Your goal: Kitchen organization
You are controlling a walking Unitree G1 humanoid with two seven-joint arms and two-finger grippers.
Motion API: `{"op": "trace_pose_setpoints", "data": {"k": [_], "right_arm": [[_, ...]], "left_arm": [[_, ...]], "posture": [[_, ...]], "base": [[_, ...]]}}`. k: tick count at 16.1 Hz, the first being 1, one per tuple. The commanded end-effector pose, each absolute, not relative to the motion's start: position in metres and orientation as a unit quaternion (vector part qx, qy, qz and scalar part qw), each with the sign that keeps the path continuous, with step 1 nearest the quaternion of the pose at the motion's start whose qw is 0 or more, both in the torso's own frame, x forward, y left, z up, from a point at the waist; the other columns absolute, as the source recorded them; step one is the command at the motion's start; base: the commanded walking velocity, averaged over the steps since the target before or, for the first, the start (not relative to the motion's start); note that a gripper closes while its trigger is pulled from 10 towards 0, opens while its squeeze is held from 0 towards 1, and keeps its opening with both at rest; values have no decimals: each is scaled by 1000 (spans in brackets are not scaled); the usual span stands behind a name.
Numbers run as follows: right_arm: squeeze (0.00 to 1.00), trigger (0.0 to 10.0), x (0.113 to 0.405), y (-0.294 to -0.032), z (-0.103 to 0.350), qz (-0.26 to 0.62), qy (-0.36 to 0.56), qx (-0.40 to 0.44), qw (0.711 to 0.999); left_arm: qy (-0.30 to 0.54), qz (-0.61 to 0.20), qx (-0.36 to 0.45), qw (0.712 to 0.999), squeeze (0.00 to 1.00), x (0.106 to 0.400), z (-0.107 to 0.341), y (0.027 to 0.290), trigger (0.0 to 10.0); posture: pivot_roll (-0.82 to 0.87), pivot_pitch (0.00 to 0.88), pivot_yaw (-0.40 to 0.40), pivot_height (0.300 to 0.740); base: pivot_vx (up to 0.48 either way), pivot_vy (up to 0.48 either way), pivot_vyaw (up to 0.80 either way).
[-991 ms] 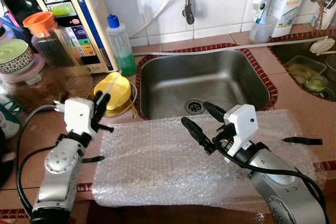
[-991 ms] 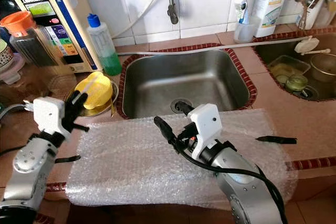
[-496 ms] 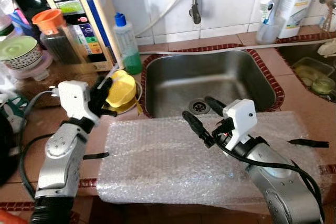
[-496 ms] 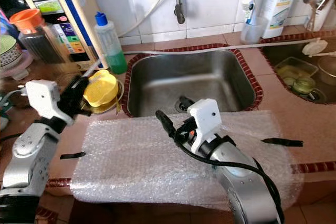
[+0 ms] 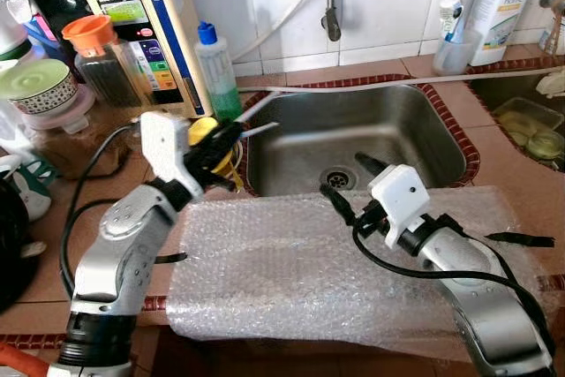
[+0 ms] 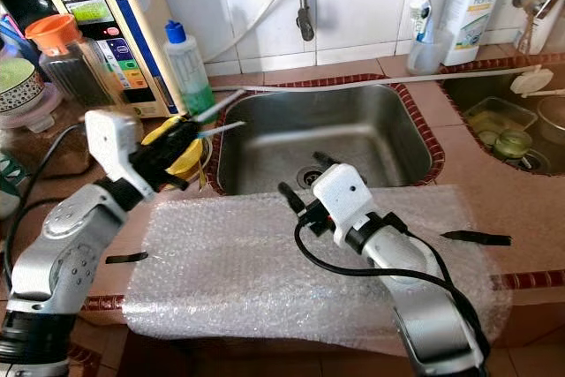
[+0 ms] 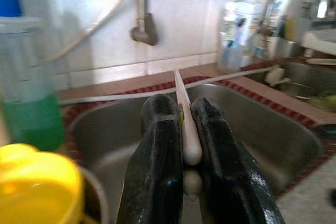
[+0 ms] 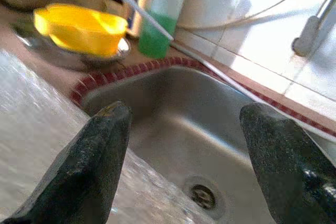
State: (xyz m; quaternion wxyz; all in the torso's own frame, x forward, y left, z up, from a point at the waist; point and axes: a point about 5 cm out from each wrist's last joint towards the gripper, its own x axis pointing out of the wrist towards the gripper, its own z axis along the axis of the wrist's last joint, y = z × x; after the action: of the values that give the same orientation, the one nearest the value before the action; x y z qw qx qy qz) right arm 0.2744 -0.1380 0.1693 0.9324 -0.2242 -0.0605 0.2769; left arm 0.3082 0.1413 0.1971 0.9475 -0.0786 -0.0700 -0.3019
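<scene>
Left claw (image 5: pixel 219 140) clamped on two thin white utensils (image 7: pixel 184 109) above sink (image 5: pixel 402 134) edge, right claw (image 5: pixel 350 188) spread empty; slender handles liable to slip into basin.

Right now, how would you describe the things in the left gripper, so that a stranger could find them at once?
Start at the steel sink in the tiled counter. At its left rim the left gripper is shut on two thin white sticks, which point out over the basin. Unlike the yellow lid and the green liquid bottle beside them, they are long, pale and slender.
</scene>
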Motion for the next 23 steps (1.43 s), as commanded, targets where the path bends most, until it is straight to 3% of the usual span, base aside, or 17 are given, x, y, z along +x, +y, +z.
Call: {"op": "trace_pose_setpoints", "data": {"k": [1, 9, 18, 20, 23], "right_arm": [[0, 10000, 277, -134, 172, 276, -81, -265, 920], [0, 10000, 290, -129, 172, 272, -117, -313, 903], [0, 10000, 313, -109, 165, 306, -123, -323, 887], [0, 0, 320, -100, 166, 314, -128, -318, 885], [0, 0, 322, -86, 167, 333, -139, -310, 879]], "left_arm": [[-64, -326, -69, 941, 0, 306, 204, 136, 0], [-25, -415, -46, 908, 0, 290, 200, 102, 0], [-26, -457, -62, 887, 0, 281, 210, 86, 0], [-25, -462, -63, 884, 0, 279, 210, 84, 0], [-24, -465, -66, 882, 0, 277, 211, 81, 0]], "posture": [[-306, 80, 171, 740], [-299, 81, 173, 740], [-290, 86, 183, 740], [-286, 87, 183, 740], [-281, 85, 179, 740]], "base": [[0, 0, 0], [0, 0, 0], [0, 0, 0], [0, 0, 0], [0, 0, 0]]}}
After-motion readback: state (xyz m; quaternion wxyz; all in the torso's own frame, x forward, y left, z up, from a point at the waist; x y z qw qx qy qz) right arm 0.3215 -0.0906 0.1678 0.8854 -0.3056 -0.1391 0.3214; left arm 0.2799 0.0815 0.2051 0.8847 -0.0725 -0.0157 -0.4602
